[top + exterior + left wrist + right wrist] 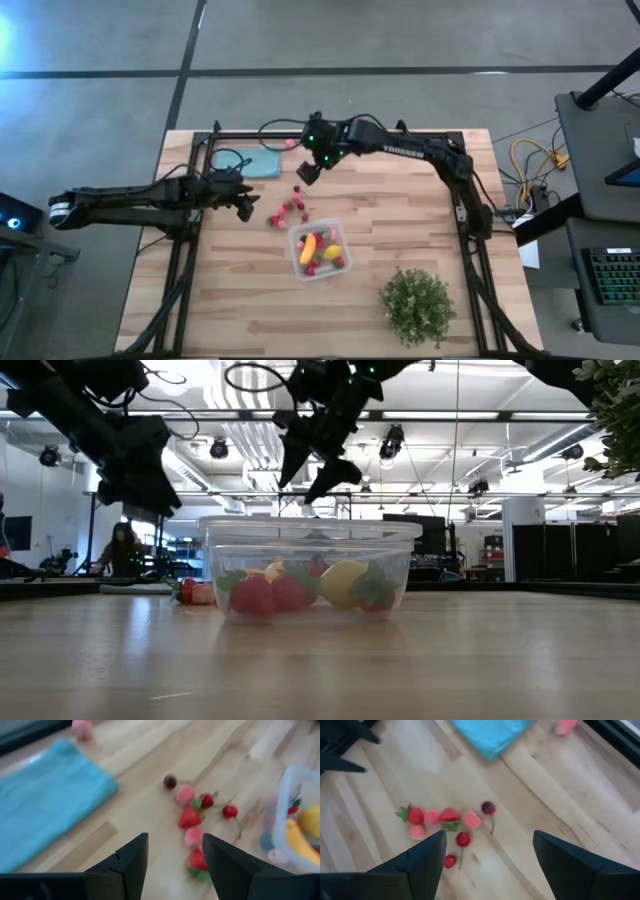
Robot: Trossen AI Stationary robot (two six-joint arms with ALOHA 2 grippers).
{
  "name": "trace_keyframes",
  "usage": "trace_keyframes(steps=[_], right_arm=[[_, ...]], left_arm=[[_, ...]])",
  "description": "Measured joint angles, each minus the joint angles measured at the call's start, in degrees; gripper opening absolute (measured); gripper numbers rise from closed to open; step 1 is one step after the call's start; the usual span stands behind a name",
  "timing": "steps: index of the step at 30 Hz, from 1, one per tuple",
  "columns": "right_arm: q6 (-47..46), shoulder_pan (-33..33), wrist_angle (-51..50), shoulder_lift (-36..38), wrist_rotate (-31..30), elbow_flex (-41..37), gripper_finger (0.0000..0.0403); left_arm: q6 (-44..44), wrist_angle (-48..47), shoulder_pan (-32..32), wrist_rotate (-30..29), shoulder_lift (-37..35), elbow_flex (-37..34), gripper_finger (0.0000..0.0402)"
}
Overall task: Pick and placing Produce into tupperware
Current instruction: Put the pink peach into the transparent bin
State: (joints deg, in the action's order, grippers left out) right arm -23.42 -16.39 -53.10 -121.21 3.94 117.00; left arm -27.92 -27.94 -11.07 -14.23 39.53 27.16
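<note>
The clear tupperware (318, 250) stands on the wooden table, with yellow and red produce (300, 588) inside. Loose red and pink produce (290, 208) lies on the table just beyond its far left corner; in the left wrist view it shows as strawberries and cherries (192, 812). My left gripper (245, 207) hovers open to the left of these pieces, with nothing between its fingers (175, 865). My right gripper (307, 172) hangs open above the table on the far side of the loose pieces (445, 817), its fingers wide apart and empty (487, 860).
A teal cloth (260, 162) lies at the far left, and a single pink piece (292, 144) rests beyond it by the black frame. A green leafy bush (417, 305) stands near the front right. Bare wood lies to the right of the tupperware.
</note>
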Motion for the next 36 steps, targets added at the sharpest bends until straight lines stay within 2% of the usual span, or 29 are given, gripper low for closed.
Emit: trace_keyframes(steps=[5,9,15,20,23,31,36], right_arm=[[-1.1,-1.2,-0.6,1.9,1.8,-0.1,0.0287],[-3.6,-1.0,-0.6,4.5,1.9,0.0,0.0286],[-9.5,-0.8,-2.0,9.2,-0.8,-0.1,0.0282],[-14.4,1.4,-8.3,13.1,-10.8,-0.1,0.0282],[-17.2,3.2,-13.7,15.1,-15.1,-0.1,0.0283],[-23.9,7.6,-20.3,16.9,-17.5,-0.2,0.0279],[-26.4,9.3,-22.2,17.4,-18.1,-0.2,0.0281]], left_arm=[[7.0,7.6,-0.1,-0.2,0.5,0.0,0.0173],[7.8,10.6,-1.3,0.5,2.9,0.6,0.0173],[11.9,14.1,-9.6,8.9,12.5,3.3,0.0173],[12.3,13.9,-19.6,10.6,24.2,10.4,0.0173],[12.4,11.9,-24.1,16.1,30.8,16.1,0.0173],[16.7,9.2,-26.8,17.6,46.2,30.4,0.0173],[16.0,-0.6,-27.8,17.6,55.7,40.2,0.0173]])
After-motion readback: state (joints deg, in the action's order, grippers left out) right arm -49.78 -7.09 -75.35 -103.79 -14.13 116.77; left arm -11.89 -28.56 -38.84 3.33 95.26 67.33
